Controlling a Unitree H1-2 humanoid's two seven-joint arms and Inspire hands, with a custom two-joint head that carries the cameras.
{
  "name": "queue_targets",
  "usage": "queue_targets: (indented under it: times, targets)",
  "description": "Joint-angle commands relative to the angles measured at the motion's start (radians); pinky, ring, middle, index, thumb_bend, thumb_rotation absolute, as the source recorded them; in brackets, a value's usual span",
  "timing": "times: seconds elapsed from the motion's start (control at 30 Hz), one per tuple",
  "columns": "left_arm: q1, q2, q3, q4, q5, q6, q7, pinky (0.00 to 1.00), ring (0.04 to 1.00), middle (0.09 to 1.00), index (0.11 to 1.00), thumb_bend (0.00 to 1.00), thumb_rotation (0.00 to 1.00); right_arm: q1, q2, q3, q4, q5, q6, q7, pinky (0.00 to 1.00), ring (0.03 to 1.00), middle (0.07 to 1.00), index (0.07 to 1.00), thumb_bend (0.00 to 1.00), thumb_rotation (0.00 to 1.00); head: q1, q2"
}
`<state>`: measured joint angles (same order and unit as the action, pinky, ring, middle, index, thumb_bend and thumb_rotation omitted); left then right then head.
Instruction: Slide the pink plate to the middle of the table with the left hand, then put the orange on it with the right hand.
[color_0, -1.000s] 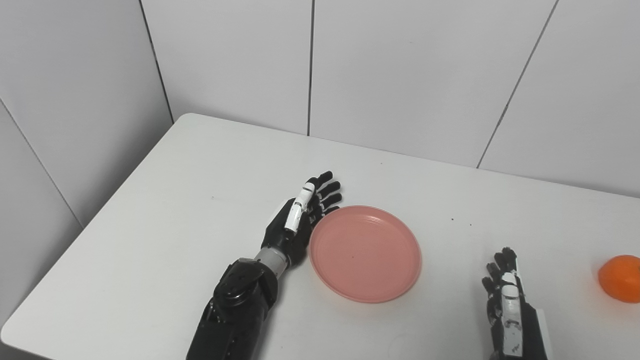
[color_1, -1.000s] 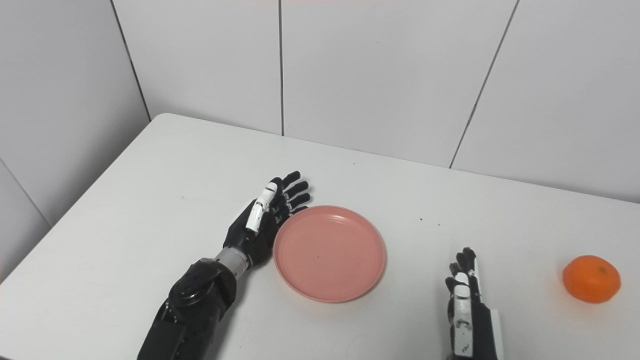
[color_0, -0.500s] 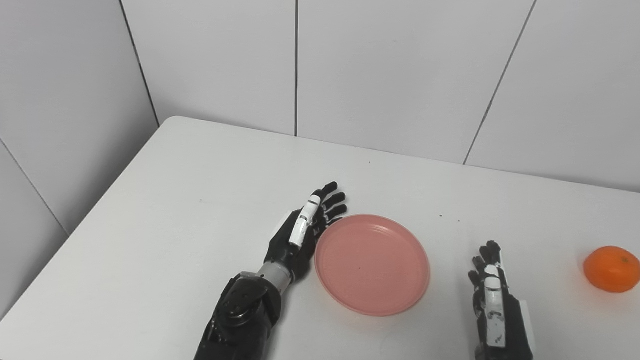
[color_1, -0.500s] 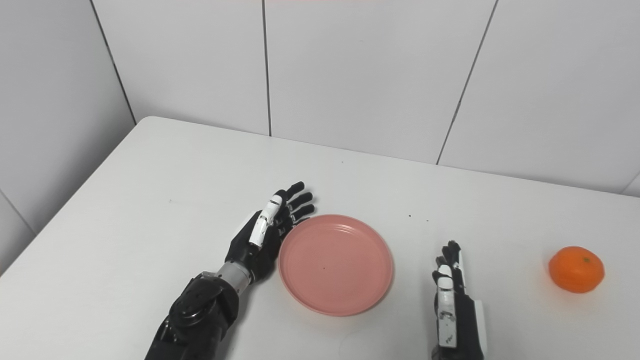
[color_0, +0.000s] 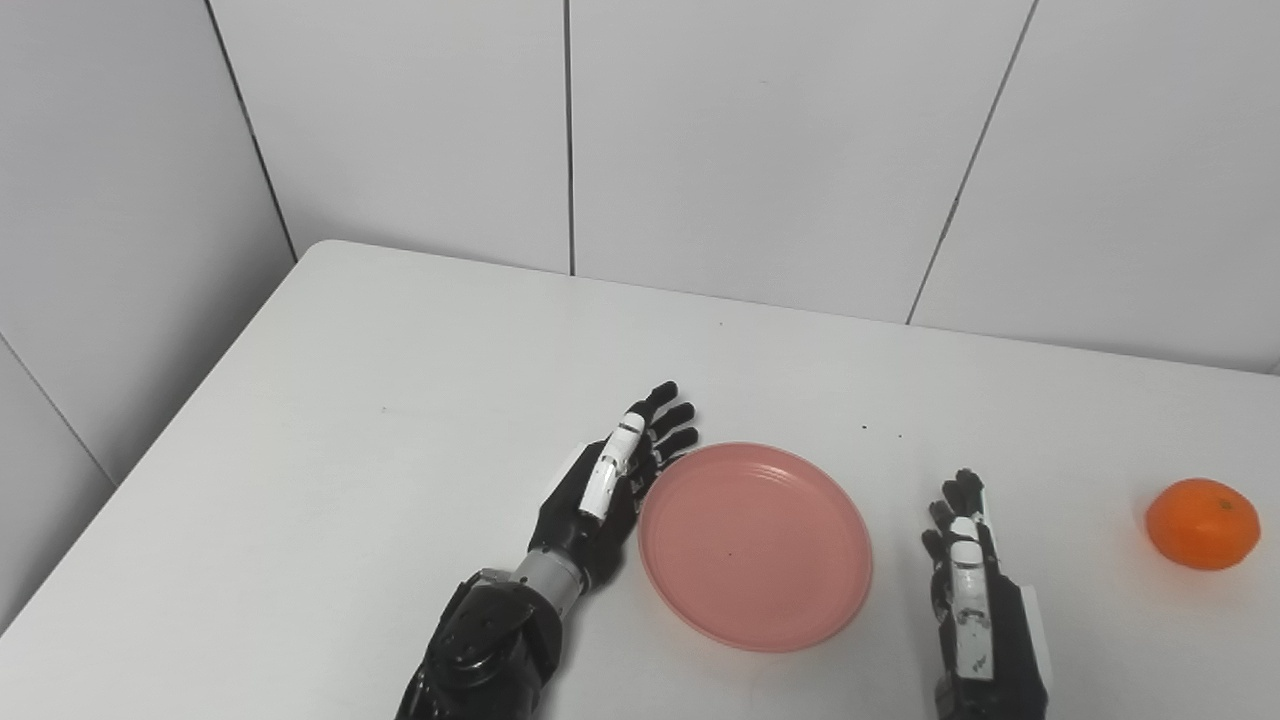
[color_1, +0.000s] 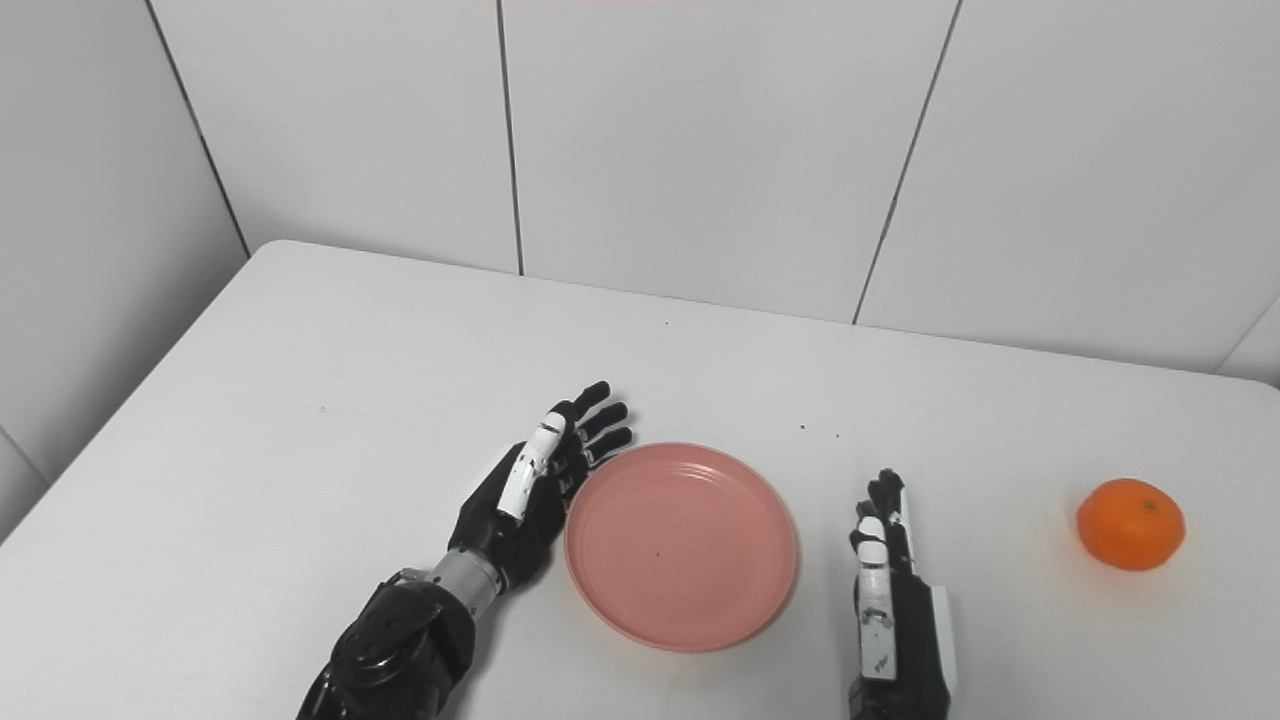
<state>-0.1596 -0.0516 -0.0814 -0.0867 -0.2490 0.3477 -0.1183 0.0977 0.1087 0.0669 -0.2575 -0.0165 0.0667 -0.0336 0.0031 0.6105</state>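
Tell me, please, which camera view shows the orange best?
The right eye view: the orange lies well inside the picture, clear of the edge. The left eye view shows it whole too, but close to the right edge.

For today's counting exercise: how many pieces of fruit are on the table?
1. The orange sits at the table's right side, apart from the right hand and the plate. Nothing appears hidden.

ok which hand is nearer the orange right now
Right. The right hand stands on its edge between the pink plate and the orange, with bare table between them. The left hand is against the plate's far side, farther off.
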Motion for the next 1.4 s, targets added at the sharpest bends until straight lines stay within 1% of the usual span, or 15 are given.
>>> queue_targets:
  times: [0.0,0.13,0.4,0.53,0.67,0.73,0.83,0.87,0.9,1.0,1.07,1.23,1.27,1.3,1.37]
  targets:
    - [0.01,-0.011,-0.005,-0.013,0.001,0.012,-0.004,0.94,0.937,0.943,0.937,0.38,1.0,-0.024,0.01,0.002,-0.033,-0.004,0.004,-0.005,1.0,0.998,1.0,1.0,0.26,1.0,-0.013,0.002]
    - [0.013,-0.007,-0.008,-0.011,0.005,0.014,-0.004,0.94,0.938,0.943,0.935,0.38,1.0,-0.025,0.009,0.005,-0.036,-0.022,0.008,-0.01,1.0,0.998,1.0,1.0,0.26,1.0,-0.022,0.004]
    - [0.016,0.001,-0.014,0.007,0.028,-0.015,-0.004,0.94,0.94,0.949,0.941,0.38,1.0,-0.031,0.011,0.0,-0.041,-0.035,0.013,-0.02,0.99,0.992,1.0,1.0,0.27,1.0,-0.045,0.007]
    - [0.021,0.01,-0.014,0.01,0.036,-0.027,-0.012,0.94,0.942,0.948,0.943,0.39,1.0,-0.034,0.01,0.003,-0.046,-0.056,0.012,-0.03,0.99,0.987,1.0,1.0,0.27,1.0,-0.086,0.007]
    - [0.031,0.014,-0.003,0.007,0.029,-0.035,-0.015,0.95,0.944,0.951,0.942,0.39,1.0,-0.044,0.004,0.007,-0.073,-0.094,0.021,-0.032,0.98,0.988,0.998,0.995,0.21,1.0,-0.128,0.004]
    - [0.035,0.015,0.0,0.004,0.028,-0.037,-0.017,0.95,0.943,0.952,0.944,0.39,1.0,-0.047,0.005,0.004,-0.081,-0.113,0.022,-0.037,0.98,0.982,0.993,0.99,0.2,1.0,-0.143,0.002]
    - [0.04,0.017,0.006,0.002,0.022,-0.04,-0.021,0.95,0.944,0.95,0.944,0.39,1.0,-0.062,-0.002,-0.009,-0.095,-0.134,0.02,-0.042,0.97,0.956,0.974,0.975,0.22,1.0,-0.167,-0.003]
    - [0.041,0.017,0.009,0.003,0.019,-0.042,-0.022,0.95,0.943,0.949,0.944,0.39,1.0,-0.068,-0.004,-0.014,-0.097,-0.137,0.019,-0.043,0.96,0.951,0.971,0.97,0.22,1.0,-0.192,-0.009]
    - [0.043,0.017,0.011,0.004,0.018,-0.048,-0.024,0.95,0.942,0.949,0.944,0.38,1.0,-0.075,-0.008,-0.02,-0.103,-0.141,0.021,-0.043,0.96,0.947,0.967,0.966,0.22,1.0,-0.192,-0.009]
    - [0.045,0.017,0.017,0.01,0.012,-0.056,-0.026,0.95,0.942,0.948,0.943,0.38,1.0,-0.092,-0.023,-0.032,-0.115,-0.167,0.024,-0.042,0.94,0.941,0.96,0.958,0.23,1.0,-0.24,-0.025]
    - [0.047,0.018,0.022,0.013,0.005,-0.058,-0.031,0.96,0.948,0.948,0.946,0.38,1.0,-0.103,-0.032,-0.041,-0.129,-0.186,0.026,-0.044,0.91,0.929,0.95,0.946,0.27,1.0,-0.258,-0.034]
    - [0.046,0.023,0.041,0.028,-0.019,-0.065,-0.058,0.95,0.944,0.948,0.95,0.38,1.0,-0.127,-0.055,-0.053,-0.159,-0.243,0.049,-0.044,0.9,0.921,0.941,0.935,0.34,1.0,-0.297,-0.053]
    - [0.047,0.023,0.045,0.028,-0.028,-0.062,-0.062,0.95,0.942,0.947,0.949,0.38,1.0,-0.132,-0.062,-0.055,-0.163,-0.262,0.053,-0.044,0.9,0.918,0.939,0.932,0.35,1.0,-0.32,-0.062]
    - [0.048,0.024,0.048,0.027,-0.034,-0.061,-0.065,0.94,0.94,0.945,0.948,0.37,1.0,-0.136,-0.066,-0.057,-0.165,-0.275,0.056,-0.045,0.87,0.902,0.924,0.916,0.4,1.0,-0.32,-0.062]
    - [0.051,0.025,0.054,0.021,-0.053,-0.048,-0.072,0.95,0.943,0.947,0.948,0.37,1.0,-0.143,-0.077,-0.063,-0.173,-0.296,0.066,-0.042,0.85,0.892,0.913,0.903,0.47,1.0,-0.336,-0.068]
